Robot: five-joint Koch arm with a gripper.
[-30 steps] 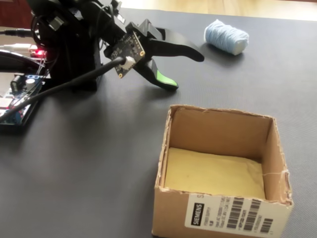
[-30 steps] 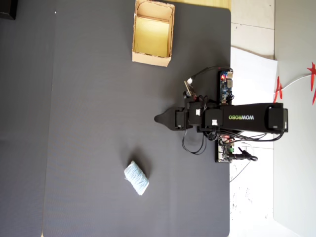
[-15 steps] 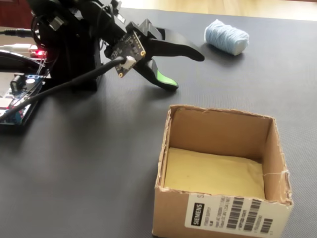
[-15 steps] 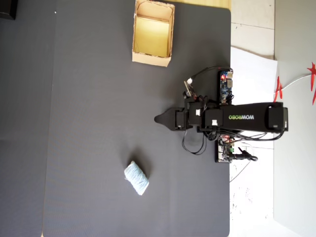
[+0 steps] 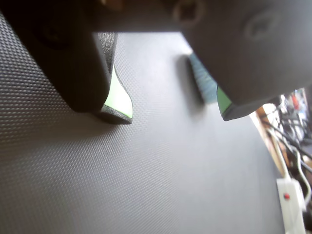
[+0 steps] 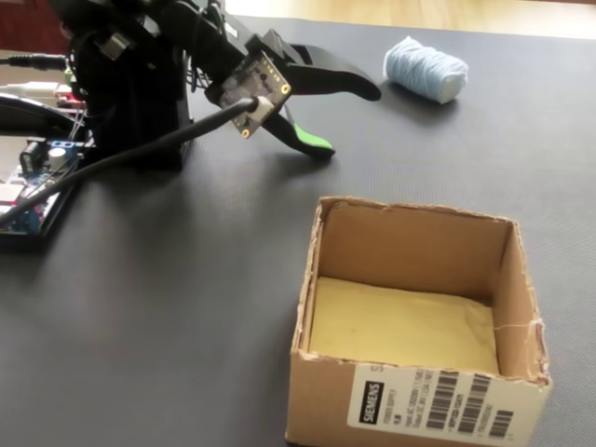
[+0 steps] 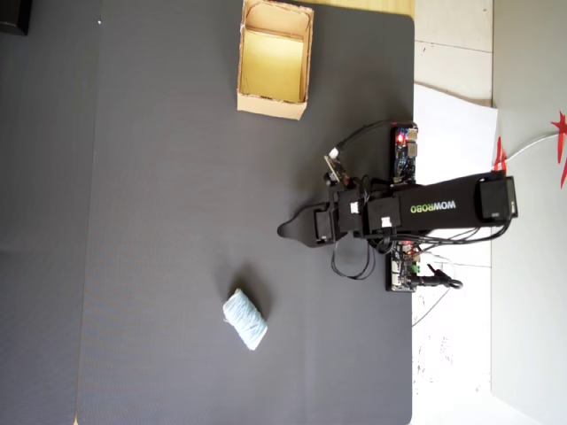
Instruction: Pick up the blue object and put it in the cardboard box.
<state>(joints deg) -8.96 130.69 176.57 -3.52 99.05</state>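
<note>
The blue object (image 6: pixel 426 67) is a pale blue ribbed bundle lying on the dark mat, far from the cardboard box (image 6: pixel 416 396). In the overhead view the blue object (image 7: pixel 244 319) lies below and left of the arm, and the cardboard box (image 7: pixel 274 104) stands open at the top with its yellowish floor bare. My gripper (image 6: pixel 346 119) hovers low over the mat, open, with nothing between its green-lined fingers (image 6: pixel 310 142). In the wrist view the gripper (image 5: pixel 173 109) shows a wide gap, and the blue object (image 5: pixel 204 80) lies beyond it, partly hidden by the right finger.
The arm's base and circuit boards (image 7: pixel 404 150) sit at the mat's right edge in the overhead view, with cables around them. A white power strip (image 5: pixel 291 200) lies off the mat in the wrist view. Pale floor borders the mat (image 7: pixel 177 221).
</note>
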